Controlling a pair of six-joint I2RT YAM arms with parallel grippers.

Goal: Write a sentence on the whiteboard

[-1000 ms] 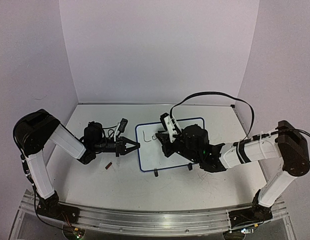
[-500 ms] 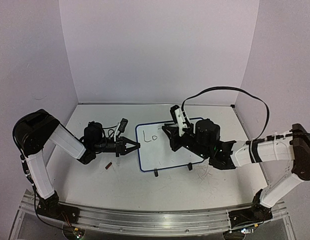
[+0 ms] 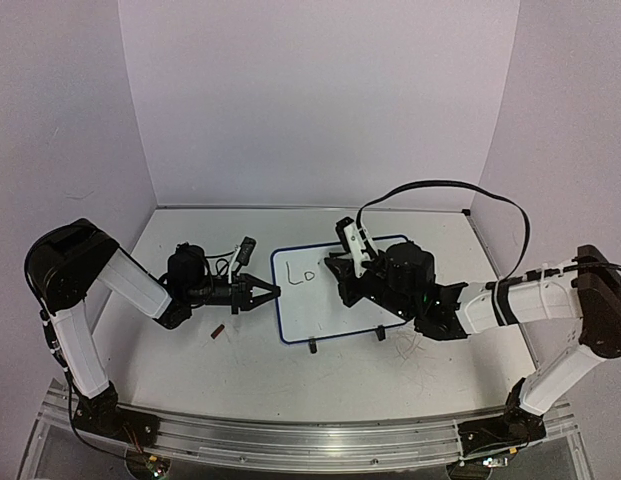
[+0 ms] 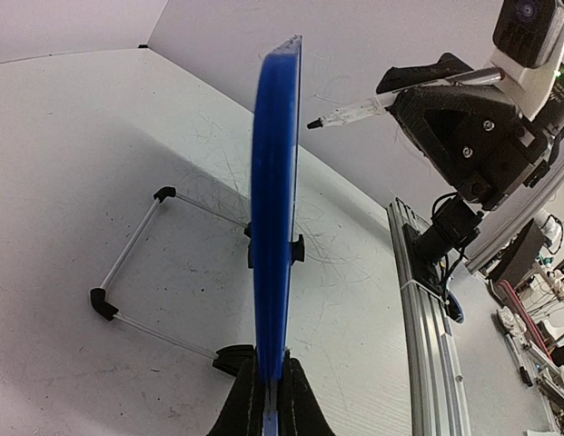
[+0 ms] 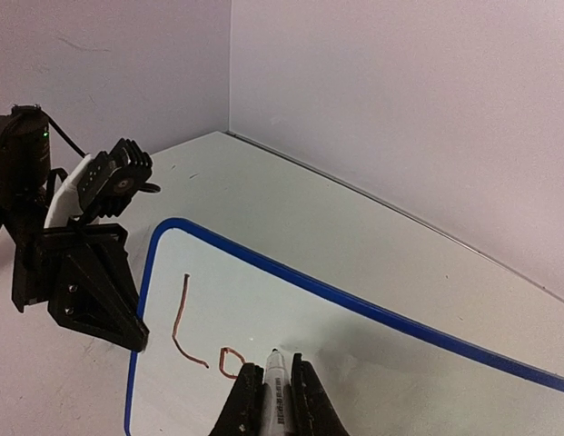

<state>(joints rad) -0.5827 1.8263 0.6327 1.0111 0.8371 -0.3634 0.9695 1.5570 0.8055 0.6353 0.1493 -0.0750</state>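
Firmly, left claw [image 3: 274, 292] pinches whiteboard [image 3: 320, 312] edge; bare surface right of marker [image 5: 275, 380].

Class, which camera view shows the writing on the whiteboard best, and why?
The right wrist view: the writing, reading "Lo", sits large and facing the camera on the whiteboard. The top external view shows it small but legible. The left wrist view sees the board edge-on, so no writing shows.
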